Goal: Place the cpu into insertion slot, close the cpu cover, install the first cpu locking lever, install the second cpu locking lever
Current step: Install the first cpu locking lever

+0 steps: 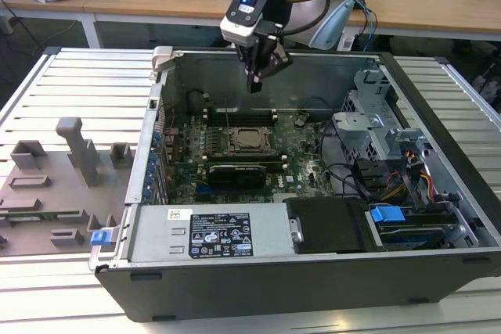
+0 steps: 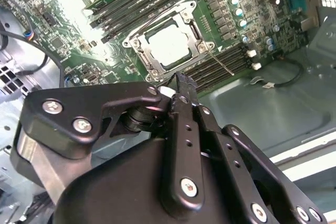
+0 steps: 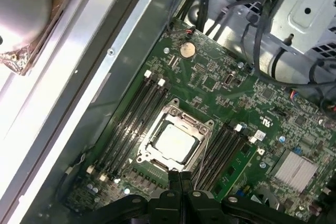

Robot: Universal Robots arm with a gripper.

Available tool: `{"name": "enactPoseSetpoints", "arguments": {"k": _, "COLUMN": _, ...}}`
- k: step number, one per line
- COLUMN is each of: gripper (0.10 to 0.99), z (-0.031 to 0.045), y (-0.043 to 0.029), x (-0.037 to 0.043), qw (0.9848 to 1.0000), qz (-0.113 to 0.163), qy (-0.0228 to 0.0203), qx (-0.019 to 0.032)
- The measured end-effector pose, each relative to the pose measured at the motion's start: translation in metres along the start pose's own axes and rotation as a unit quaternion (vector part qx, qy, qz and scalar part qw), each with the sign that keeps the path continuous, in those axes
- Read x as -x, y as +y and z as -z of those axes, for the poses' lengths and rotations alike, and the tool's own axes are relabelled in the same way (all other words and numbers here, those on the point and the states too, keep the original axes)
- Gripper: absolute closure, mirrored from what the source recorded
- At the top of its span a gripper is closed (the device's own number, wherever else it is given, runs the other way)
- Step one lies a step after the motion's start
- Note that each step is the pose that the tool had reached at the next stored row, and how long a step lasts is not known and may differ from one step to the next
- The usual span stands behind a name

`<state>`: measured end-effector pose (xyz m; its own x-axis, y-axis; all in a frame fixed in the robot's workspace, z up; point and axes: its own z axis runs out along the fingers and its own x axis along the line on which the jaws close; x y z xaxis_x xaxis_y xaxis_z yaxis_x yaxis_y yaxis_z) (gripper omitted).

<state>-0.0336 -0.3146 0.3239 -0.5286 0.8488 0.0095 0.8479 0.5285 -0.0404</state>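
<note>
**Operator:** Where is the cpu (image 3: 176,142)?

**Technician:** It lies flat in the insertion slot (image 1: 232,145) on the motherboard (image 1: 290,162), inside the open computer case (image 1: 258,279). Banks of memory slots (image 3: 139,114) run along both sides of it. In both wrist views the cpu cover (image 2: 143,59) appears to lie down around the chip, with the silvery top showing through its window.

**Operator:** State of the gripper (image 1: 255,82)?

**Technician:** It hangs above the board, well apart from the socket. In the first wrist view the fingertips (image 3: 176,178) sit pressed together with nothing between them.

**Operator:** And the locking levers?

**Technician:** One thin wire lever (image 2: 223,62) runs along a side of the socket. I cannot tell whether it is hooked under its catch.

**Operator:** How will these parts handle?

**Technician:** As a judgement: the chip is light, thin and rigid, but its seat is delicate. Contact it at the edges or flat on the metal top only. Sideways drag risks damage to the pin field below. The cover is stiff sheet metal, so load it on the frame, not on the chip. The lever is springy and narrow and may slip off smooth fingertips; engage it near its free end.
</note>
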Motion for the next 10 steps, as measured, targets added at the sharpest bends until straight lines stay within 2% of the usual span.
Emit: {"name": "enactPoseSetpoints", "arguments": {"k": 10, "gripper": 0.980, "z": 0.0000, "y": 0.0000, "x": 0.0000, "qw": 0.9990, "qz": 0.044, "qy": -0.0018, "qx": -0.0004}}
